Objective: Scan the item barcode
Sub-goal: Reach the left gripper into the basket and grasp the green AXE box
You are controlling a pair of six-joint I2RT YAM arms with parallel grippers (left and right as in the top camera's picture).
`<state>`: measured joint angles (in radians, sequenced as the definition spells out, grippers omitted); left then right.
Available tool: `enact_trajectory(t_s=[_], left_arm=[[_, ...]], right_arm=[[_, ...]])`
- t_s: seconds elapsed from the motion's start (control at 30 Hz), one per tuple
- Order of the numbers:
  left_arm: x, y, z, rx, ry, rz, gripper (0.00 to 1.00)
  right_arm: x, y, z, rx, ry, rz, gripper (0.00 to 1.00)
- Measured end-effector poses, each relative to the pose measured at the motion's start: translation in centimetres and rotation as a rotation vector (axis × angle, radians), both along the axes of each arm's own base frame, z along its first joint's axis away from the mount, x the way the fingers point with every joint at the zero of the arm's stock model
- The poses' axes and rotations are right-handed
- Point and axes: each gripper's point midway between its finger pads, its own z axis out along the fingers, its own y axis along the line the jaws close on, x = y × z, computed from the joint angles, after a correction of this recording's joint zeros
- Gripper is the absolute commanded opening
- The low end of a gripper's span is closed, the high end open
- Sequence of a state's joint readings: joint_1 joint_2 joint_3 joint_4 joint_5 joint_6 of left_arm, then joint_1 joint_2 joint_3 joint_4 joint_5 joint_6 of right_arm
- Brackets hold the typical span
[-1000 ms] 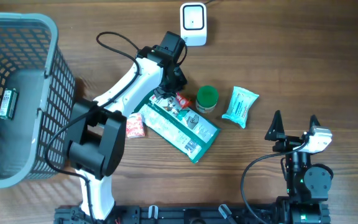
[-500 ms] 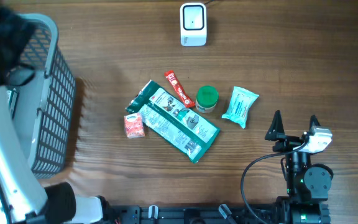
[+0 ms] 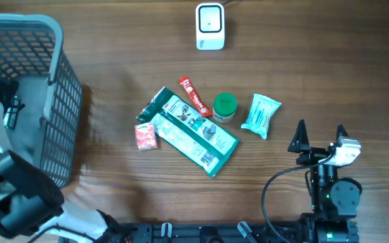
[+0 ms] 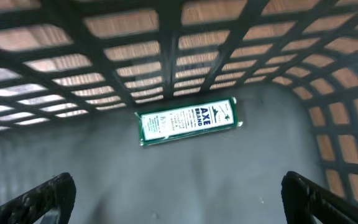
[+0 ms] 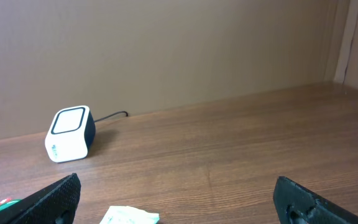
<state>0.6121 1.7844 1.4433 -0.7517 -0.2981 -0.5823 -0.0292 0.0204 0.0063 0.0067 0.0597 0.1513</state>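
Left arm gone from pile to basket
One basket [image 3: 66,108]: my left pincer [image 4: 178,186] has swung in and sprung apart, empty, above one box [image 4: 188,121] on its floor; right pincer [image 3: 320,126] idles apart. Five left to scan, I judge, on the table [image 3: 329,54]: one pouch [image 3: 194,135], pack [image 3: 260,115], jar [image 3: 224,106], stick [image 3: 194,96], packet [image 3: 145,136]; one scanner [image 3: 209,25]

Overhead: looks straight down over the table [image 3: 329,54]. Left wrist: peers close into the basket [image 4: 169,62] at overhead's left edge. Right wrist: faces low across the tabletop toward the scanner [image 5: 70,134], shared overhead.
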Motion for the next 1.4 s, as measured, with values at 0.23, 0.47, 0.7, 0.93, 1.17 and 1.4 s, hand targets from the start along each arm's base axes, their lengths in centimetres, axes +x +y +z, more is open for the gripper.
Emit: enact_trajectory(t_s=[0.23, 0.47, 0.7, 0.93, 1.17, 1.4], left_arm=[[1.0, 1.3, -5.9, -0.020, 0.083, 0.009, 1.00], [2.0, 2.4, -6.5, 0.019, 0.059, 0.018, 1.00], [2.9, 3.0, -7.6, 0.032, 0.037, 0.020, 1.00], [2.9, 3.0, -7.7, 0.031, 0.039, 0.021, 1.00], [2.3, 2.7, -7.9, 0.018, 0.080, 0.023, 1.00], [1.4, 1.6, -10.4, -0.054, 0.136, 0.022, 1.00]], right_arm=[[0.0, 0.0, 0.0, 0.000, 0.000, 0.000, 1.00], [0.0, 0.0, 0.0, 0.000, 0.000, 0.000, 1.00], [0.0, 0.0, 0.0, 0.000, 0.000, 0.000, 1.00], [0.0, 0.0, 0.0, 0.000, 0.000, 0.000, 1.00], [0.0, 0.0, 0.0, 0.000, 0.000, 0.000, 1.00], [0.0, 0.0, 0.0, 0.000, 0.000, 0.000, 1.00]])
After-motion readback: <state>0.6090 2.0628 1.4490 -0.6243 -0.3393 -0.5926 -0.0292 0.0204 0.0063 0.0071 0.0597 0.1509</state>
